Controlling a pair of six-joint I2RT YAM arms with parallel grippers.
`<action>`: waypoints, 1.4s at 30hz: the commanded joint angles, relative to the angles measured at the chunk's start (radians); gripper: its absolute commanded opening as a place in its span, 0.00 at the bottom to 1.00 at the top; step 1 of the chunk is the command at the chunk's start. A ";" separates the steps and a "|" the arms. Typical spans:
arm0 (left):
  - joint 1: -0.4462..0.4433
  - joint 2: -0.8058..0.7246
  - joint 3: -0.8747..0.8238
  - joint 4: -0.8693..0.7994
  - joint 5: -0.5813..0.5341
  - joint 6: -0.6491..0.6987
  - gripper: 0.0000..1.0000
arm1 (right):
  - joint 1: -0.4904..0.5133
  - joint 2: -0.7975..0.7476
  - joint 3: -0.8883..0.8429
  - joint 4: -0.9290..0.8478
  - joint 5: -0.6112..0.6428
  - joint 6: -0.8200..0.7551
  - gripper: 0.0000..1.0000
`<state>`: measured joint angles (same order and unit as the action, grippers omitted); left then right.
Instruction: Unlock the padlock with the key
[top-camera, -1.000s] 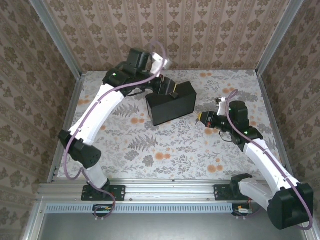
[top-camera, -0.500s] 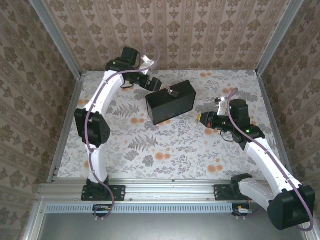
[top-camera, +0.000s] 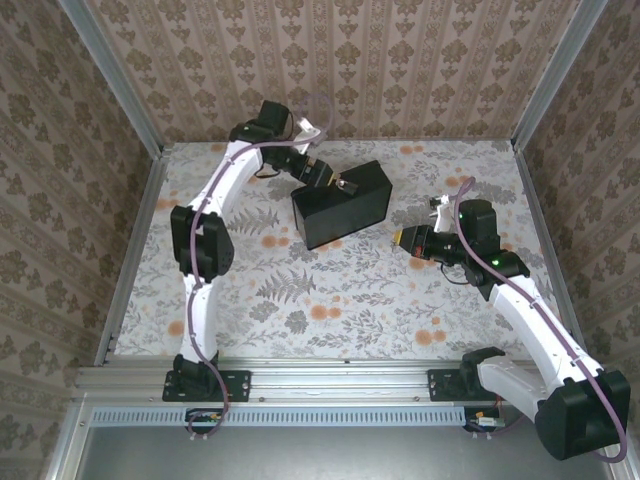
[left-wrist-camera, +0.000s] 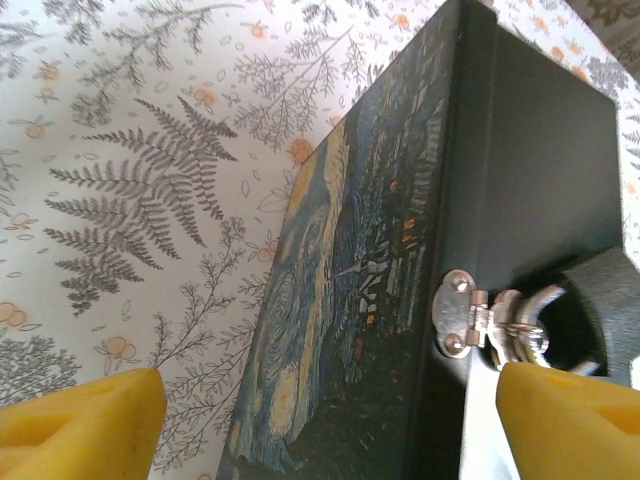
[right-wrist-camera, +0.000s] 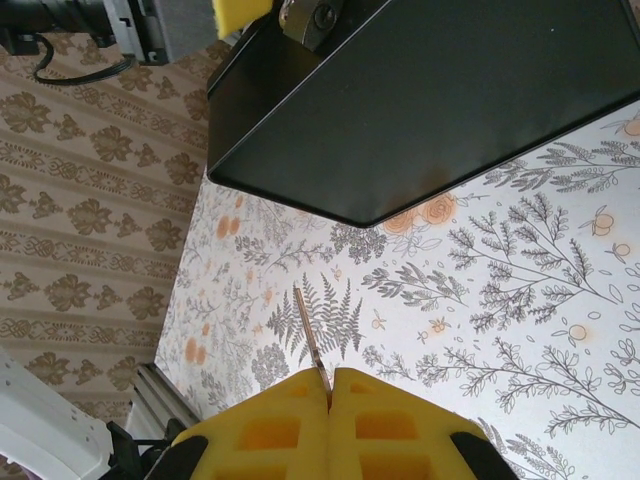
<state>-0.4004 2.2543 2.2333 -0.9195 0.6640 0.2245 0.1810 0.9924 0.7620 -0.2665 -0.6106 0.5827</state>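
Progress is small so far, as I judge it: the key is in my grip, but it has not met the lock.

From above, the box (top-camera: 345, 212) lies on the flowered table (top-camera: 300, 300). My left gripper (top-camera: 333, 180) is at the far edge of the box with its fingers spread, just beside the padlock (top-camera: 348, 186), which sits on that edge. I cannot tell from here if a finger touches it. My right gripper (top-camera: 404, 238) hovers to the right of the box, apart from it.

From my left wrist, the two yellow fingers (left-wrist-camera: 85, 420) stand wide apart, and they hold nothing. Between them I see the painted lid (left-wrist-camera: 340, 300) of the box. On the dark side of the box a silver latch (left-wrist-camera: 458, 312) carries the padlock (left-wrist-camera: 522, 336). Only its metal loop is clear; the body is in shadow.

From my right wrist, the fingers (right-wrist-camera: 400, 425) are pressed together and pinch the key (right-wrist-camera: 312, 345). Its thin blade points toward the box (right-wrist-camera: 430, 90), well apart from it.

What is left, I think, is nearly everything: to steady the padlock, to bring the key to it, to push it in, to turn it, and to free the loop.
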 joint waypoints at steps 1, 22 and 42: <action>-0.024 0.013 0.032 -0.052 0.068 0.081 0.82 | -0.003 -0.010 -0.006 -0.034 -0.010 0.000 0.00; -0.090 -0.447 -0.655 -0.008 0.018 0.130 0.51 | 0.000 0.006 -0.004 -0.016 -0.018 0.006 0.00; -0.194 -0.500 -0.519 -0.139 0.147 0.881 0.81 | 0.049 -0.008 -0.034 -0.078 -0.048 -0.009 0.00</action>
<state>-0.5953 1.6783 1.6802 -0.9833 0.8085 0.9417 0.2237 1.0012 0.7414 -0.3019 -0.6441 0.5789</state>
